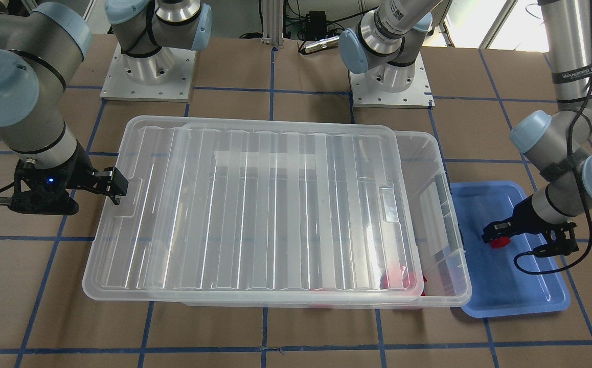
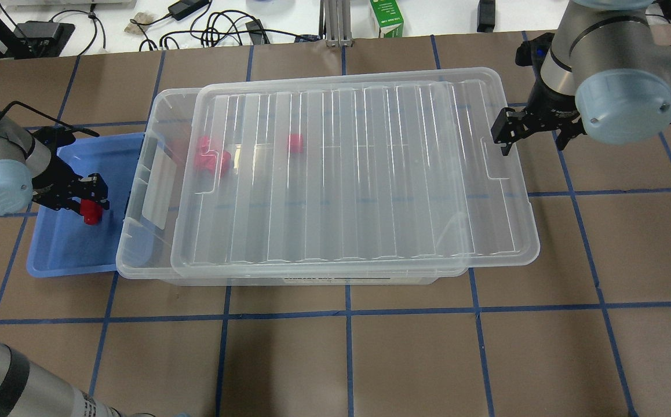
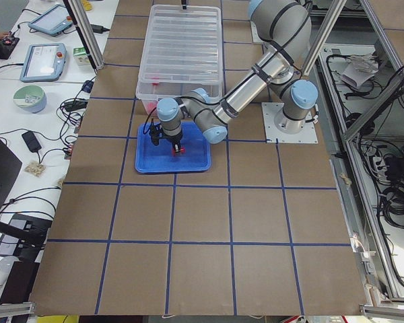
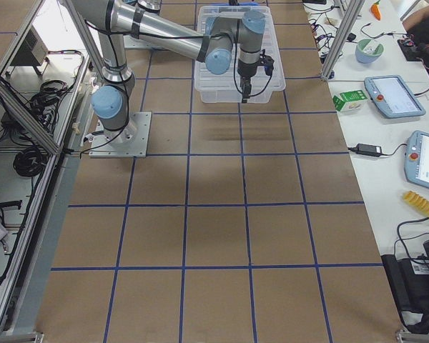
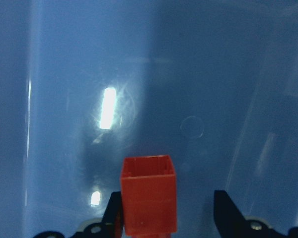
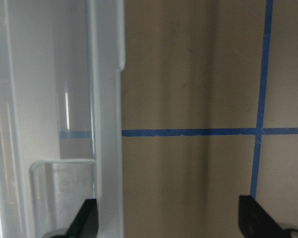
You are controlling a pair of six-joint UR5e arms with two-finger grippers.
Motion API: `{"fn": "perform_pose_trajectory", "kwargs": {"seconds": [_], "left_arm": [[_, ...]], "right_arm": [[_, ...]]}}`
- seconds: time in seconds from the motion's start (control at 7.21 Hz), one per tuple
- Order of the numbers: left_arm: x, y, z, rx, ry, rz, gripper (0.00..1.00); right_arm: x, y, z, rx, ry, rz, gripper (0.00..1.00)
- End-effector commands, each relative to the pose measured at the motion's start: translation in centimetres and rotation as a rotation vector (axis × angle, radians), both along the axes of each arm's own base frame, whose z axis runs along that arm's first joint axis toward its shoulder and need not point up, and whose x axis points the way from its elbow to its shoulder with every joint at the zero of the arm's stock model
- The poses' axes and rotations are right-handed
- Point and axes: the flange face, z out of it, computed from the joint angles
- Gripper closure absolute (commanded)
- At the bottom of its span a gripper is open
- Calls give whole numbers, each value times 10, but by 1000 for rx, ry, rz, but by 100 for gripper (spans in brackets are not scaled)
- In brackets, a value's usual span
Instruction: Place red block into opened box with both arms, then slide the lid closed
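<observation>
The red block point(image 5: 149, 198) stands in the blue tray point(image 2: 75, 249), also seen as the red block point(image 2: 90, 215) point(image 1: 500, 242). My left gripper point(image 2: 89, 200) point(image 5: 166, 210) straddles it, open: one finger touches the block and the other stands apart from it. The clear box point(image 2: 132, 260) point(image 1: 454, 255) carries the lid point(image 2: 358, 174) point(image 1: 255, 204), shifted toward my right, so the box's end by the tray is uncovered. My right gripper point(image 2: 504, 136) point(image 1: 117, 189) point(image 6: 169, 220) is open at the lid's far short edge, holding nothing.
Other red blocks point(image 2: 211, 159) lie inside the box under the lid. The blue tray point(image 1: 521, 286) abuts the box's open end. Both arm bases point(image 1: 390, 76) stand behind the box. Brown table with blue tape lines lies all around.
</observation>
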Motion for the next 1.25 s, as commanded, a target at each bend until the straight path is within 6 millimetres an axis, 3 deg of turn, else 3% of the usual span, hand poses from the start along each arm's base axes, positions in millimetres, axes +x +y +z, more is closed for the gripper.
{"fn": "perform_pose_trajectory", "kwargs": {"seconds": [0.0,0.14,0.28,0.42,0.55,0.69,0.83,0.97,1.11], "left_arm": [[-5,-8,29,-40,-26,-39,100],[-6,-10,61,-40,-26,-42,100],[-17,-11,110,-21,-13,-59,100],[-49,-19,165,-14,-8,-112,100],[-96,-20,206,-17,-11,-181,100],[-148,-15,230,-40,-21,-256,100],[-199,-7,238,-35,-24,-287,100],[-236,3,226,-10,-10,-304,100],[-252,12,207,13,0,-320,100]], "right_arm": [[-29,-1,2,2,-3,-4,0],[-38,-2,0,5,-3,-18,0],[-47,-2,0,6,0,-29,0],[-57,-2,-1,9,3,-46,0],[-66,-1,0,9,6,-61,0],[-68,-1,0,9,6,-66,0],[-70,-1,1,9,7,-69,0],[-70,-1,0,12,5,-69,0],[-70,-1,3,6,8,-67,0]]}}
